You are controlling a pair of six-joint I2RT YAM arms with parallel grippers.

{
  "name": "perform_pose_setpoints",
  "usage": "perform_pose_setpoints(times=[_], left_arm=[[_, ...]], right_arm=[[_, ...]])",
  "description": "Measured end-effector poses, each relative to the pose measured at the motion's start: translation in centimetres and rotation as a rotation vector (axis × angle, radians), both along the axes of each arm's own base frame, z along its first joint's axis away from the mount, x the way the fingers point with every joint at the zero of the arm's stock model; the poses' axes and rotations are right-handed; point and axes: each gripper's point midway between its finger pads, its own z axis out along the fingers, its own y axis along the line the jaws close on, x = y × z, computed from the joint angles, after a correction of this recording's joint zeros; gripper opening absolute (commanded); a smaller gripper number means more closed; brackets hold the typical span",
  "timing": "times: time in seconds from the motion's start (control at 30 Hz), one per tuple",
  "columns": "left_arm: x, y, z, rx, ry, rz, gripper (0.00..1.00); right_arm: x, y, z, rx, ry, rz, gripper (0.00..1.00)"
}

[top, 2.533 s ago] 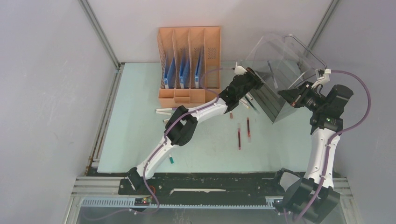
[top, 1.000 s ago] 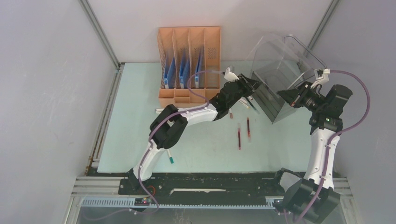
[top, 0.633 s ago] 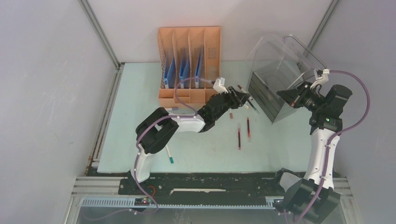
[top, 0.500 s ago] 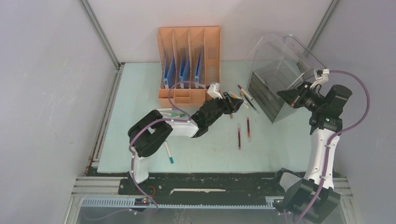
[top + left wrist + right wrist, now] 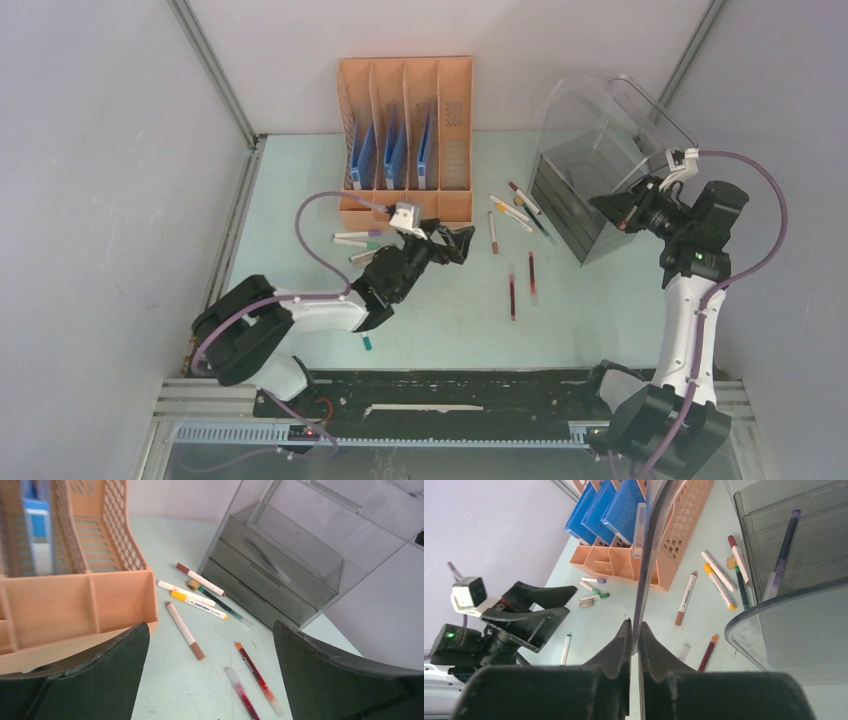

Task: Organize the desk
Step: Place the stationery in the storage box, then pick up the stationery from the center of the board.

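Now | desk (image 5: 300,200): 2 red pens (image 5: 512,296) | rack (image 5: 455,100): 4 slots, 3 blue folders (image 5: 362,150)

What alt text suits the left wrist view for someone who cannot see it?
The left tool, open and empty, hovers over loose pens scattered on the mint desk. An orange file rack stands at left, a smoky clear drawer bin at right.

Plain grey walls (image 5: 100,200) on three sides, pale metal struts (image 5: 212,72) running up both back corners, soft even light throughout.
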Motion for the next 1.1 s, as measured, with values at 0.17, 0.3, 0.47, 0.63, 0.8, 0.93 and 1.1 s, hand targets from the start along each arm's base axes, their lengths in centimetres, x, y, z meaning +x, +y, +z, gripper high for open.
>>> perform_pose_setpoints(times=[0.17,0.3,0.47,0.63,0.8,0.93,1.1], left_arm=[[-0.9,3.8,1.6,-0.022,-0.056,0.078,1.00],[-1.8,6.6,1.3,-0.064,-0.051,0.078,1.00],[-3.5,7.4,1.5,-0.132,-0.025,0.007,1.00],[-5.0,6.7,1.8,-0.204,0.021,-0.068,1.00],[-6.7,5.1,1.3,-0.206,0.051,-0.122,1.00],[-7.7,2.4,0.4,-0.138,0.079,-0.147,1.00],[-6.5,-0.6,0.1,-0.041,0.147,-0.102,1.00]], right_arm=[[0.0,0.0,-0.1,-0.009,-0.001,-0.004,0.10],[0.0,-0.1,-0.1,-0.012,-0.002,-0.007,0.10],[0.0,0.0,-0.1,-0.015,-0.004,-0.012,0.10],[0.1,0.1,0.0,-0.021,-0.005,-0.017,0.10],[-0.2,0.5,0.1,-0.024,-0.007,-0.011,0.10],[-0.2,0.6,0.0,-0.025,-0.004,-0.011,0.11],[-0.1,0.6,-0.1,-0.029,-0.002,-0.014,0.10]])
